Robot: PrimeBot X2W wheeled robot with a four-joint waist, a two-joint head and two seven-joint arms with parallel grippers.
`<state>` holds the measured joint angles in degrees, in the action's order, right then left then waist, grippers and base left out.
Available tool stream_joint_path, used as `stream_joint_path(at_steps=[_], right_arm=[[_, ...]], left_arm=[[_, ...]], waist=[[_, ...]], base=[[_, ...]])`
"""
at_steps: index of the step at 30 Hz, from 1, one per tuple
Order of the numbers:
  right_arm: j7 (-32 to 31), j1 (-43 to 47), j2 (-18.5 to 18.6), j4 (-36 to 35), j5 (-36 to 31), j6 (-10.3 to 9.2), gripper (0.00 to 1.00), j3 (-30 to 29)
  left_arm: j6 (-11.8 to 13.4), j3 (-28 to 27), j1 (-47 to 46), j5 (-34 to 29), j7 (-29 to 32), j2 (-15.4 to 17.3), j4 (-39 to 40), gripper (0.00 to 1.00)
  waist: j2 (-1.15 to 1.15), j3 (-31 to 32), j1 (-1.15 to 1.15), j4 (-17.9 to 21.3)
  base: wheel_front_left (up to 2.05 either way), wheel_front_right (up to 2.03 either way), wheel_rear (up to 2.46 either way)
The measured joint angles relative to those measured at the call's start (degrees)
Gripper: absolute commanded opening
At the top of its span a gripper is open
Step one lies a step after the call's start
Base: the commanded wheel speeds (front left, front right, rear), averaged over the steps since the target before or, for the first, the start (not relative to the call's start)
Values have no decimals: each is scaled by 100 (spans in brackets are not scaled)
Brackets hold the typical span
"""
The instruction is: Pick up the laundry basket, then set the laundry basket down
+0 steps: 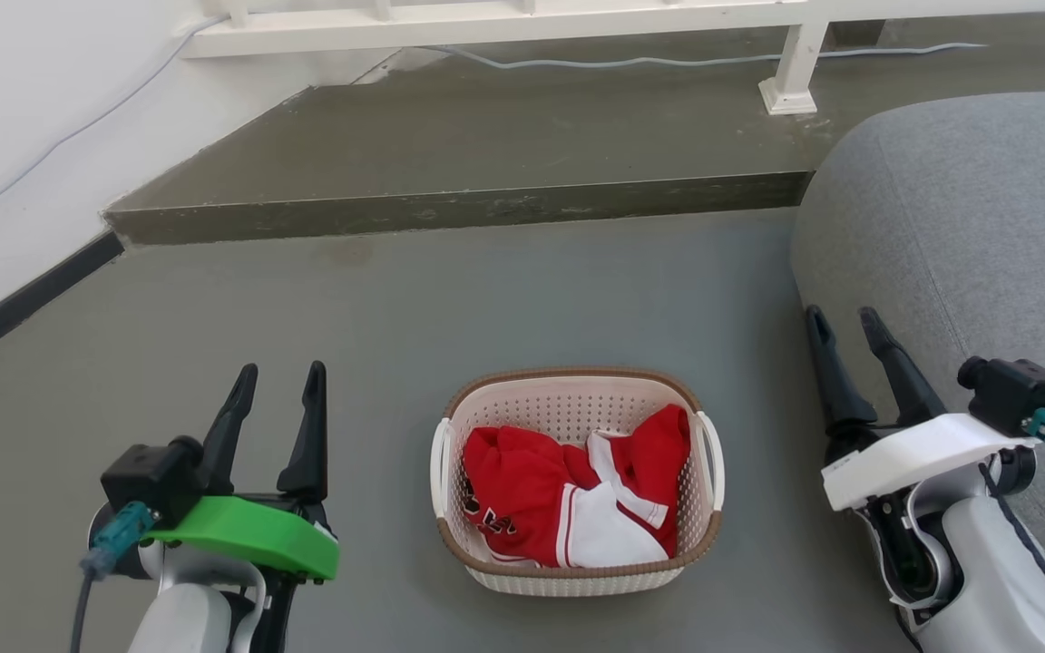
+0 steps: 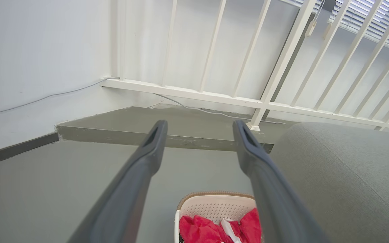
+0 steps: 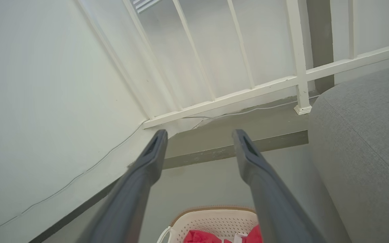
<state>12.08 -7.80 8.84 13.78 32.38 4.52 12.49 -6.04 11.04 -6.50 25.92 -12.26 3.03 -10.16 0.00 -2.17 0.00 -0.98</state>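
On the grey floor [image 1: 395, 299], the cream brown-rimmed laundry basket [image 1: 568, 404] holds red clothing [image 1: 522, 481]; left gripper [image 1: 282, 369] and right gripper [image 1: 841, 314] jaws spread

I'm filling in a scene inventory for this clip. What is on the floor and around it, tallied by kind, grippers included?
Laundry basket: 1
Grippers: 2 (left gripper, right gripper)
Red-and-white clothes bundle in the basket: 1, separate pieces cannot be told
Grey sofa: 1
Total: 5
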Motion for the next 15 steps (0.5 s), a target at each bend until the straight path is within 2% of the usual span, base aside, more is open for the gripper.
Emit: stream_joint_path(at_steps=[10, 15], right_arm=[[176, -26, 2, 19, -632, 1, 100, 105], [220, -34, 1, 23, -825, 2, 100, 111]], left_arm=[[-8, 70, -51, -681, -180, -12, 64, 100], [-24, 79, -69, -816, -201, -18, 89, 100]], waist=[[0, 12, 0, 11], [0, 11, 0, 14]], base=[[0, 0, 0], [0, 0, 0]])
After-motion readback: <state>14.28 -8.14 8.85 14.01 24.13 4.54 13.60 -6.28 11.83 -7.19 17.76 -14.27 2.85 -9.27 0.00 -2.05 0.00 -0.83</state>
